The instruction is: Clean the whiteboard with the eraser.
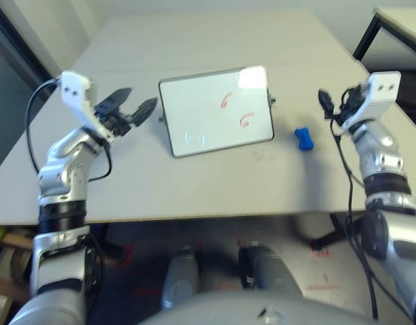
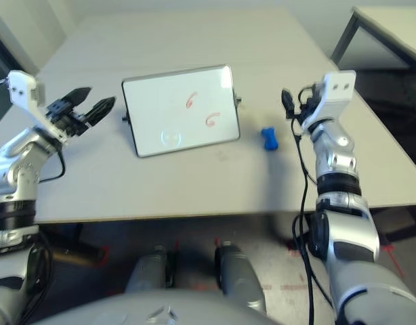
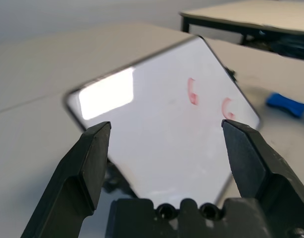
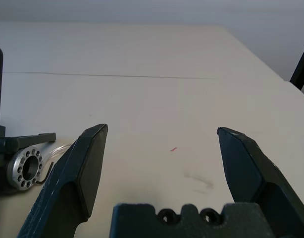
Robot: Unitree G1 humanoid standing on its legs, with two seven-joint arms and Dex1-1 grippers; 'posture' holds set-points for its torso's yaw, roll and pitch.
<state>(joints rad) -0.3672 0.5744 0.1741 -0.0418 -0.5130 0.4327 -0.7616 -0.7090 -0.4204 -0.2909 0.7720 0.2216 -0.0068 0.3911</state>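
Fingers point(image 3: 95, 153) of the left gripper point(image 3: 166, 123) stand wide apart with nothing between them, as do those of the right gripper point(image 4: 162, 128), above a pale table point(image 1: 228, 189). At center, the whiteboard point(image 1: 208, 122), framed in a thin dark border, sits askew to the table's front edge, its right side angled farther from that edge than its left. Two red handwritten "6" marks point(image 1: 225, 100) occupy its right half, one nearer the board's top edge, the other closer to its lower right corner. A bright reflection point(image 3: 107, 94) glares off the glossy surface. Whether the board lies flat or leans slightly on its side knobs point(image 1: 272, 101) is hard to tell from overhead. Just beyond the board's right edge, the blue eraser point(image 1: 304, 139) rests on the table, apart from the board and between it and the right gripper. The left gripper hovers near the board's left edge, its fingers pointing toward it. Dark cables point(image 1: 350, 203) hang along the right forearm. Past the table's right edge, toward its far corner, stands a second table point(image 1: 406, 24).
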